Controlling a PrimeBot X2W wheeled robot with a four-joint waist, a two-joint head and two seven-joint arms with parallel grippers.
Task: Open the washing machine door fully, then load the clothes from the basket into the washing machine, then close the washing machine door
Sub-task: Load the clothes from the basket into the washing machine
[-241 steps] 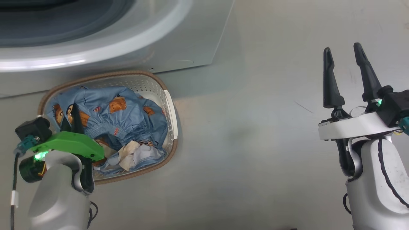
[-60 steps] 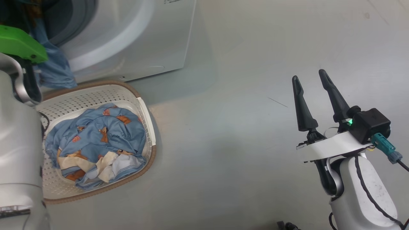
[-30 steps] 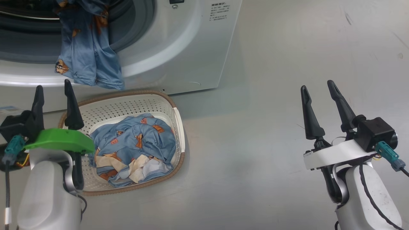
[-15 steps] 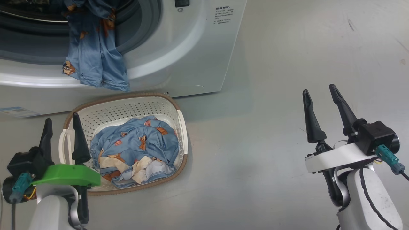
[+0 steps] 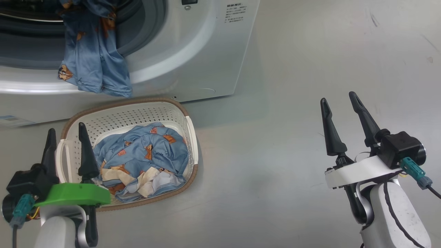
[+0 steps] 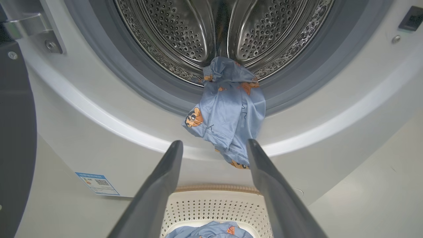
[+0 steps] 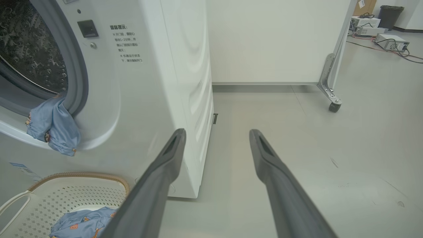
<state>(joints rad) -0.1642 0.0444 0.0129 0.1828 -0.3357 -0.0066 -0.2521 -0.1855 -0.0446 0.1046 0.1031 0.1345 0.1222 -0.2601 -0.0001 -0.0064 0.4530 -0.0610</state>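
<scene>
The washing machine (image 5: 206, 51) stands open; its door (image 6: 16, 132) shows as a dark edge swung aside at the left. One light blue garment (image 5: 94, 51) hangs half out over the drum's lip (image 6: 228, 112). More clothes (image 5: 144, 158) lie bunched in the basket (image 5: 137, 115) on the floor in front of the machine. My left gripper (image 5: 66, 130) is open and empty at the basket's left end, pointing toward the hanging garment (image 6: 214, 142). Far to the right, my right gripper (image 5: 337, 98) hovers open and empty over bare floor (image 7: 216, 132).
A blue label sticker (image 6: 97, 183) sits low on the machine's front. A white partition on a caster (image 7: 333, 105) stands behind the machine's right side, with boxes and cables (image 7: 390, 39) farther back. Grey floor spreads to the right of the basket.
A garment that lay in the basket now hangs from the drum's lip. Over the last second my left gripper has stayed almost still beside the basket, open. The head camera shifted slightly.
</scene>
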